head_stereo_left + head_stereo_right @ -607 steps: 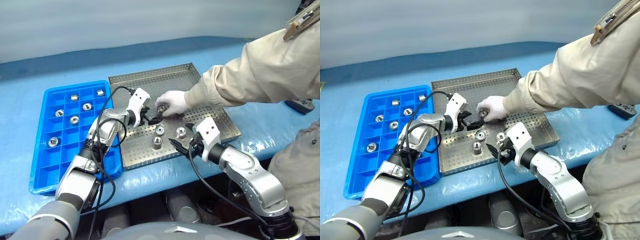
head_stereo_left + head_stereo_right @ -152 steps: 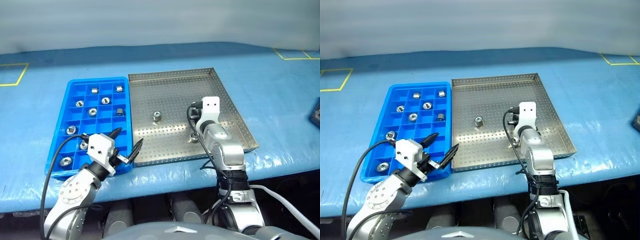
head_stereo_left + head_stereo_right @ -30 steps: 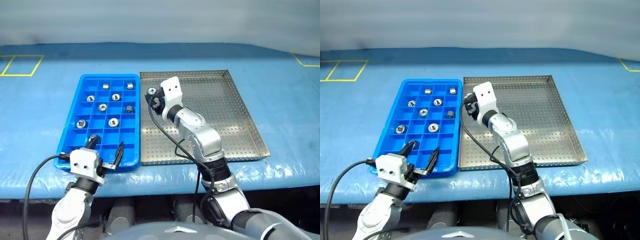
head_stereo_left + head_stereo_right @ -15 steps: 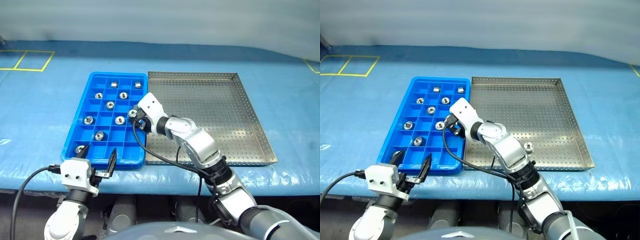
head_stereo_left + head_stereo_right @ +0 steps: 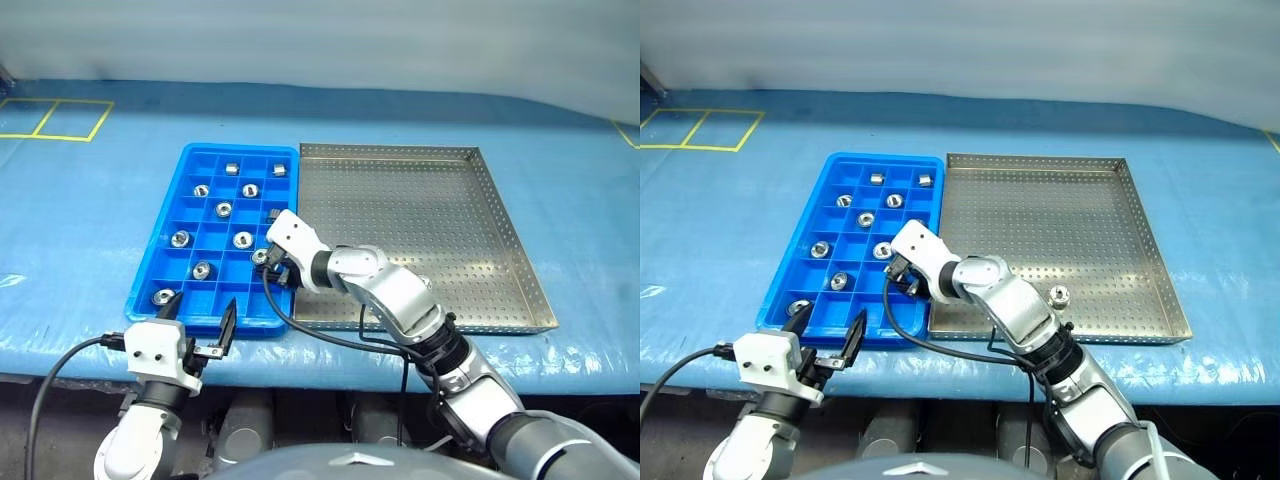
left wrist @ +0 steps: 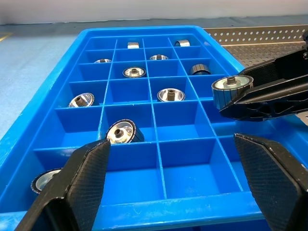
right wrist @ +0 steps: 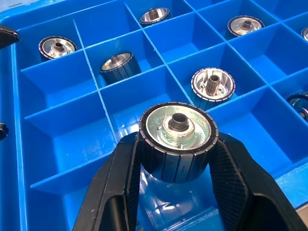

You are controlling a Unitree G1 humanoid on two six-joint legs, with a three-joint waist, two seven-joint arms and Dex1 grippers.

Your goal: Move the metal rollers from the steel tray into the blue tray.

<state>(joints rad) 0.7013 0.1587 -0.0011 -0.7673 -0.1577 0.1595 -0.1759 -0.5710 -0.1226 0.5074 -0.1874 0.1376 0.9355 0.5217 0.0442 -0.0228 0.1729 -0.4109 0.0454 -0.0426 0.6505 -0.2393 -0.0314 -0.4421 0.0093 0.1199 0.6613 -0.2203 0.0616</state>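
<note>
The blue tray [image 5: 240,149] lies left of the steel tray [image 5: 420,210], their long sides touching. Several metal rollers [image 5: 224,209] sit in separate compartments of the blue tray. One roller [image 5: 1059,294] stands on the steel tray's floor near its front rim. My right gripper [image 5: 266,263] reaches across the blue tray's right column, shut on a roller [image 7: 177,132] that hangs just above a compartment. At the blue tray's front rim my left gripper [image 5: 200,312] stands open, holding nothing.
Both trays rest on a table with a blue cover [image 5: 90,220]. Yellow tape lines [image 5: 50,118] mark the cover at the far left. My right arm's black cable [image 5: 300,325] loops over the blue tray's front right corner.
My right gripper has carried the roller from the steel tray's far left corner across onto the blue tray and lowered it toward the front. The left gripper has moved to the blue tray's front rim. The camera shifted.
</note>
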